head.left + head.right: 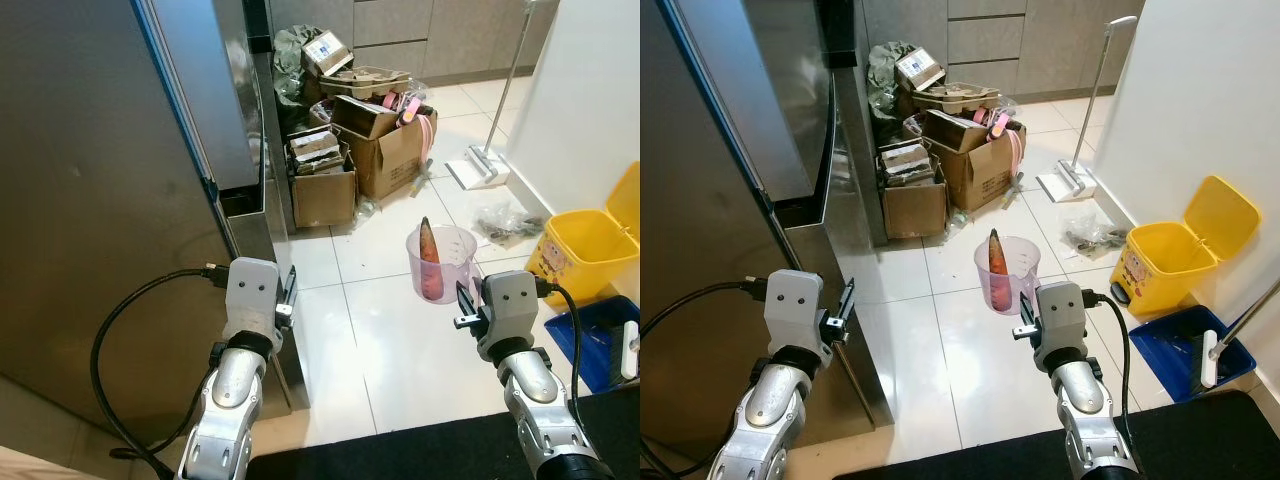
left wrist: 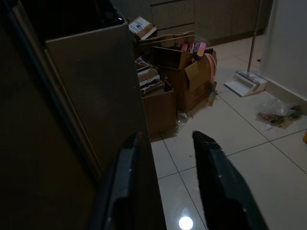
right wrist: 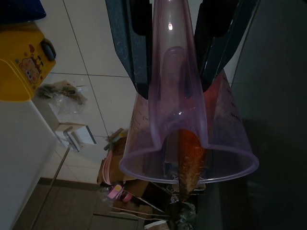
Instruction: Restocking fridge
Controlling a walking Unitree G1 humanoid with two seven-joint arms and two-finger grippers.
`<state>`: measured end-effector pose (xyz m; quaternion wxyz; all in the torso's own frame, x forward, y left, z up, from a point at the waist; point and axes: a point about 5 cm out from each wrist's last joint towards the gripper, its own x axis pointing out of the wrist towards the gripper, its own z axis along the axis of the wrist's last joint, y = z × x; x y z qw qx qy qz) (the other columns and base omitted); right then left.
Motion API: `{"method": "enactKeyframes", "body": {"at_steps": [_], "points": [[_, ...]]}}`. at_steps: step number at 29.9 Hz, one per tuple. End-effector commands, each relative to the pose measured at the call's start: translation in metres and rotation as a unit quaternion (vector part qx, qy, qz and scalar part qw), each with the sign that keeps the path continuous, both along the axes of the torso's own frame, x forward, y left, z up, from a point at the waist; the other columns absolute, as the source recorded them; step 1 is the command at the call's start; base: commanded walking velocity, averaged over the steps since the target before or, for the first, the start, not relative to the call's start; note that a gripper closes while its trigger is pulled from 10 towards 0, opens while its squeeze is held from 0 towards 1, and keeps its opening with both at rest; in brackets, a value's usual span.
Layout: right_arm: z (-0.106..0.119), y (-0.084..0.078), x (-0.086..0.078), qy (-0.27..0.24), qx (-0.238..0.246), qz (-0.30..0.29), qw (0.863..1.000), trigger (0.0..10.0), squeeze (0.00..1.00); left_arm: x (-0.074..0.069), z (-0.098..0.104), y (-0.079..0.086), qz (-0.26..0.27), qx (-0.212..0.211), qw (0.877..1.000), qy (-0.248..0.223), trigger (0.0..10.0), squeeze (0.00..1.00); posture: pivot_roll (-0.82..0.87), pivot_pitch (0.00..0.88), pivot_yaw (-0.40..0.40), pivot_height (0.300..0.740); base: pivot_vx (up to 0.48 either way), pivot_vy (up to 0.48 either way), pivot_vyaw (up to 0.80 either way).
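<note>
- The right pincer (image 1: 466,305) is clamped on the handle of a clear pink measuring jug (image 1: 439,263); in the right wrist view its two black fingers (image 3: 128,48) sit on either side of that handle
- The jug is held upright above the white tiled floor (image 1: 390,350), with a carrot (image 1: 428,240) standing in it, pointed tip up and poking above the rim
- The left pincer (image 2: 165,184) has its fingers apart and holds nothing; it hovers right at the edge of the steel fridge door (image 1: 100,200), with one finger (image 2: 122,177) in front of the door's edge
- Beyond the jug, a pile of cardboard boxes (image 1: 350,150) stands on the floor beside the fridge
- To the robot's right, a yellow bin (image 1: 590,250) with its lid up stands next to a blue dustpan (image 1: 600,345)
- A white floor mop (image 1: 480,165) leans by the wall, with a crumpled plastic bag (image 1: 505,220) near it
</note>
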<state>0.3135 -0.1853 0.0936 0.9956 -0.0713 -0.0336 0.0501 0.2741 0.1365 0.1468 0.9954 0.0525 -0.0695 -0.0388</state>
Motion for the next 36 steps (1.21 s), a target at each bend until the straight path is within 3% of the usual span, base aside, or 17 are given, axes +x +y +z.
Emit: {"method": "enactKeyframes", "body": {"at_steps": [1,4,5,6,7,10,11,12,21,26,31,36], "points": [[0.001,-0.001,0.0,-0.007,0.001,-0.002,1.0,10.0,0.0,-0.001,-0.006,0.0,0.004,-0.009,1.0,0.016,0.0,0.0,-0.07,0.098,0.018,0.74,0.0,0.0,0.0],[0.001,-0.001,0.0,-0.007,0.0,-0.002,1.0,10.0,0.0,-0.001,-0.005,0.003,0.014,-0.004,1.0,0.013,0.0,0.0,-0.07,0.097,0.019,0.74,0.0,0.0,0.0],[0.0,-0.001,0.001,-0.007,0.0,-0.002,1.0,10.0,0.0,0.001,-0.006,0.006,0.024,-0.004,1.0,0.017,2.7,0.0,-0.07,0.096,0.018,0.74,0.0,0.0,0.0],[0.0,-0.001,0.001,-0.007,0.0,-0.002,1.0,10.0,0.0,0.001,-0.006,0.006,0.024,-0.004,1.0,0.017,2.7,0.0,-0.07,0.096,0.018,0.74,0.0,0.0,0.0],[0.001,0.0,0.001,-0.008,0.0,-0.002,1.0,10.0,0.0,0.004,-0.007,0.008,0.042,-0.006,0.999,0.024,10.0,0.0,-0.06,0.095,0.017,0.74,0.0,0.0,0.0],[0.001,0.0,0.001,-0.008,0.001,-0.001,1.0,10.0,0.0,0.006,-0.007,0.01,0.055,-0.007,0.998,0.029,9.9,0.0,-0.06,0.094,0.017,0.74,0.0,0.0,0.0],[0.001,0.001,0.002,-0.008,0.001,-0.001,1.0,10.0,0.0,0.011,-0.008,0.009,0.063,-0.012,0.997,0.033,0.0,0.0,-0.06,0.095,0.016,0.74,0.0,0.0,0.0],[0.001,0.002,0.003,-0.009,0.002,0.001,1.0,10.0,0.0,0.016,-0.009,0.005,0.068,-0.016,0.997,0.035,10.0,0.0,-0.06,0.095,0.015,0.74,0.0,0.0,0.0],[0.014,0.005,0.007,-0.031,0.008,0.004,0.999,10.0,0.0,0.034,-0.007,0.006,0.119,-0.01,0.992,0.04,10.0,0.0,-0.08,0.105,0.016,0.74,0.0,0.0,0.0],[0.016,0.004,0.007,-0.036,0.009,0.003,0.999,10.0,0.0,0.034,-0.002,0.016,0.142,-0.019,0.989,0.03,10.0,0.0,-0.08,0.109,0.017,0.74,0.0,0.0,0.0],[0.013,0.002,0.005,-0.031,0.008,0.001,0.999,10.0,0.0,0.025,0.001,0.037,0.159,-0.014,0.987,0.028,10.0,0.0,-0.07,0.116,0.014,0.74,0.0,0.0,0.0],[0.013,0.004,0.006,-0.03,0.008,0.003,1.0,10.0,0.0,0.027,-0.002,0.036,0.16,-0.016,0.987,0.029,10.0,0.0,-0.06,0.116,0.008,0.74,0.0,0.0,0.0]]}}
